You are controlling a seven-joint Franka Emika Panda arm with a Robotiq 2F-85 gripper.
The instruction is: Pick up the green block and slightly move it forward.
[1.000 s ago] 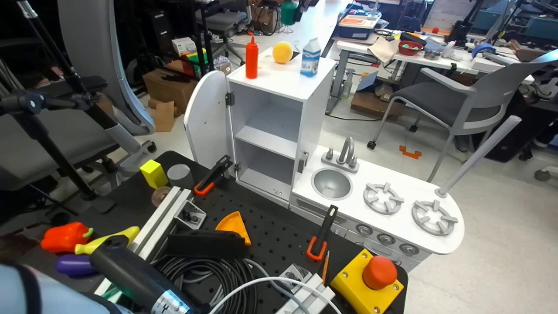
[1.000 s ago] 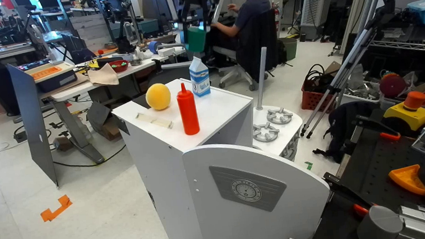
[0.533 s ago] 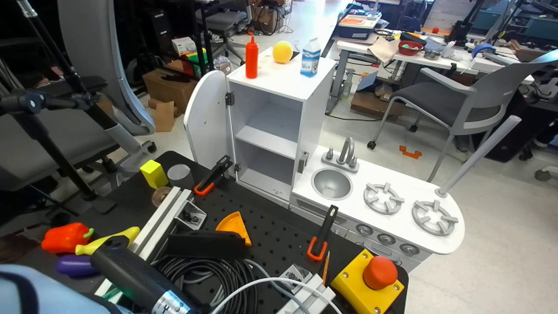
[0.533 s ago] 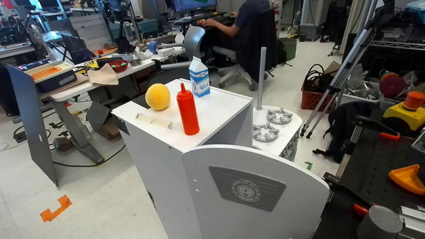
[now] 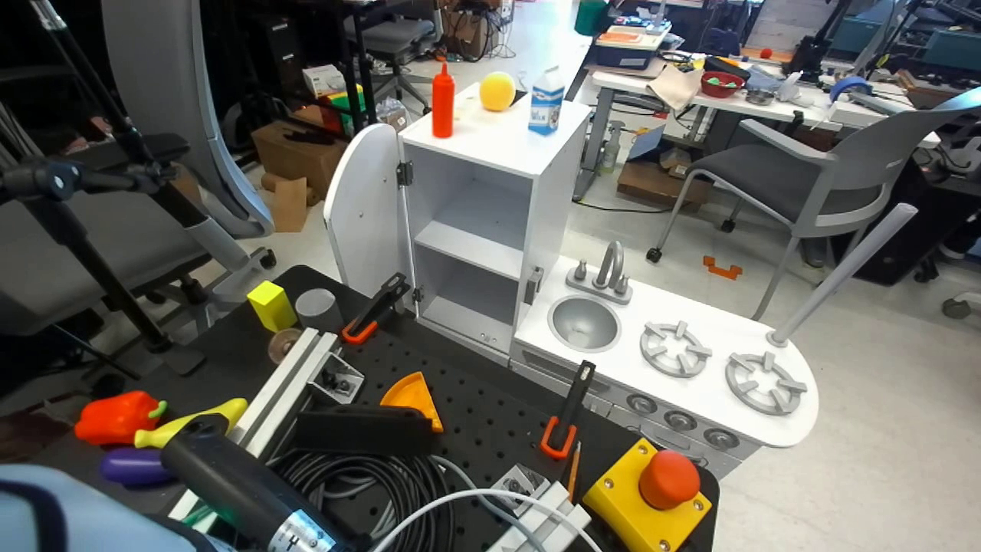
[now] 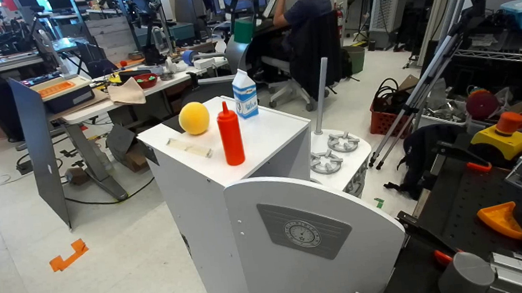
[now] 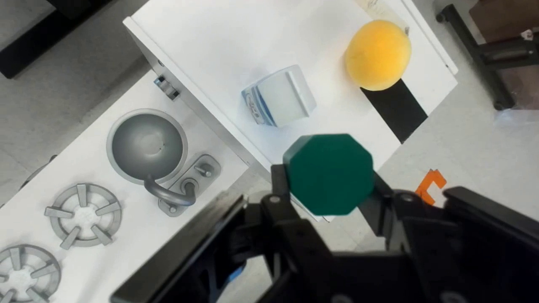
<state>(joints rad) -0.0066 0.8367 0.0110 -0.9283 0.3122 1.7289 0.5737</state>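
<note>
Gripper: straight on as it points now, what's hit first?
Likely the white cabinet top near a corner, with the green block in the gripper touching first; possibly the milk carton, close by in the wrist view. Depth is unclear.

A green block point(image 7: 330, 174), dark and solid, hangs in mid-air, pinched between the two black fingers point(image 7: 279, 183) of the gripper point(image 7: 330, 185). In the wrist view I see its flat, eight-sided face, with a strip of paler side along the upper left, overlapping a corner of the white cabinet top point(image 7: 219, 46). In both exterior views it looks small, higher in sight than that top.
</note>
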